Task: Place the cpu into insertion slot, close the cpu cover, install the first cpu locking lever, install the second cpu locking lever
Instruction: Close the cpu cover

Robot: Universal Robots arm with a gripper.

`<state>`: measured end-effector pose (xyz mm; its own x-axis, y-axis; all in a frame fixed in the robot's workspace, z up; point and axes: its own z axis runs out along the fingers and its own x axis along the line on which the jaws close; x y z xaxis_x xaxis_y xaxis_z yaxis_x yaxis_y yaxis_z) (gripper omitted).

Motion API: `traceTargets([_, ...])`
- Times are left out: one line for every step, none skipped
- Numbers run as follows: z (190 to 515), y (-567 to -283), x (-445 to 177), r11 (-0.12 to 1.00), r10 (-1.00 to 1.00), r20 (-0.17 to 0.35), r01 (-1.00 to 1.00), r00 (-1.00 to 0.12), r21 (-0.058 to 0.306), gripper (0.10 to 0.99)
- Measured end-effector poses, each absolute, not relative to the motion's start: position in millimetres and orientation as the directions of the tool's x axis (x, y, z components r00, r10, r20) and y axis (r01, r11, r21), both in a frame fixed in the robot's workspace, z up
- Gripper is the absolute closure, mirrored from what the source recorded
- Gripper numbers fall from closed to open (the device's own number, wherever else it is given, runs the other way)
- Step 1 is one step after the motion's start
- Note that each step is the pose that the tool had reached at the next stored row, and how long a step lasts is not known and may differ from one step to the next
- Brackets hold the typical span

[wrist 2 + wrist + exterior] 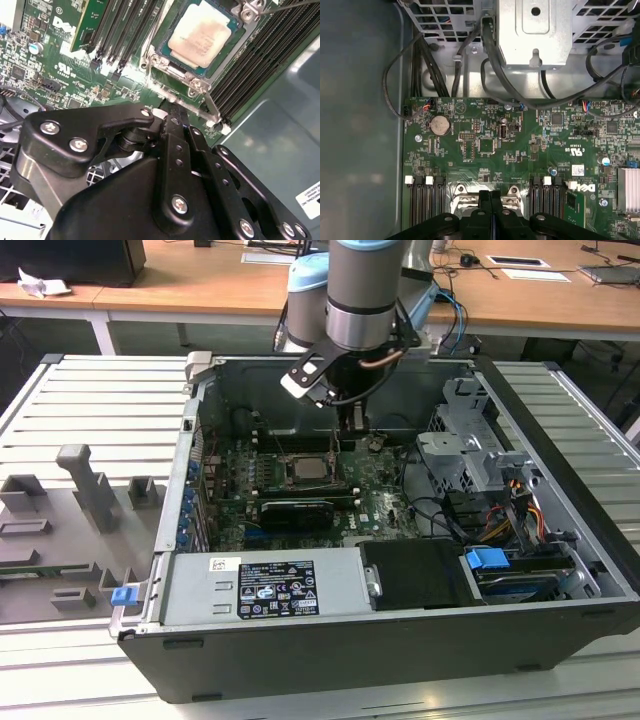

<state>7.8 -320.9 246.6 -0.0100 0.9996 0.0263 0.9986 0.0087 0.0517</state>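
Observation:
The cpu (200, 37) lies flat in the insertion slot (164, 49), its pale metal face showing through the window of the cpu cover (175, 75), which lies down around it. A silver locking lever (212, 107) runs along the socket's edge, and a thin lever wire (290, 5) crosses the far corner. My gripper (172, 111) is shut with nothing between its fingers, its tips close to the socket's edge beside the silver lever. In the exterior view the gripper (352, 430) hangs inside the case just behind the socket (308, 472). In the first wrist view the fingertips (490, 197) sit over the cover's hinge end (459, 194).
Long black memory slots (260, 65) flank the socket on both sides. A black graphics card (295, 510) lies in front of it, and a power supply (265, 585) sits along the case front. A metal drive cage (535, 30) with cables stands beyond the board. Grey fixtures (90, 490) stand at the exterior view's left.

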Motion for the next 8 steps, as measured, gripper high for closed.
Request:
traceTargets([246.6, -320.9, 6.9, 0.009, 1.000, 0.026, 0.999, -0.010, 0.052, 0.980])
traceTargets([246.6, -320.9, 6.0, 0.009, 1.000, 0.026, 0.999, -0.010, 0.052, 0.980])
traceTargets([246.6, -320.9, 3.7, 0.009, 1.000, 0.026, 0.999, -0.010, 0.052, 0.980])
traceTargets([246.6, -320.9, 1.7, 0.009, 1.000, 0.026, 0.999, -0.010, 0.052, 0.980])
traceTargets([246.6, -320.8, -0.2, 0.009, 1.000, 0.026, 0.999, -0.010, 0.052, 0.980])
traceTargets([246.6, -320.9, -2.4, 0.009, 1.000, 0.026, 0.999, -0.010, 0.052, 0.980])
traceTargets([246.6, -320.9, -3.9, 0.009, 1.000, 0.026, 0.999, -0.010, 0.052, 0.980])
traceTargets([246.5, -320.9, -5.2, 0.009, 1.000, 0.026, 0.999, -0.010, 0.052, 0.980])
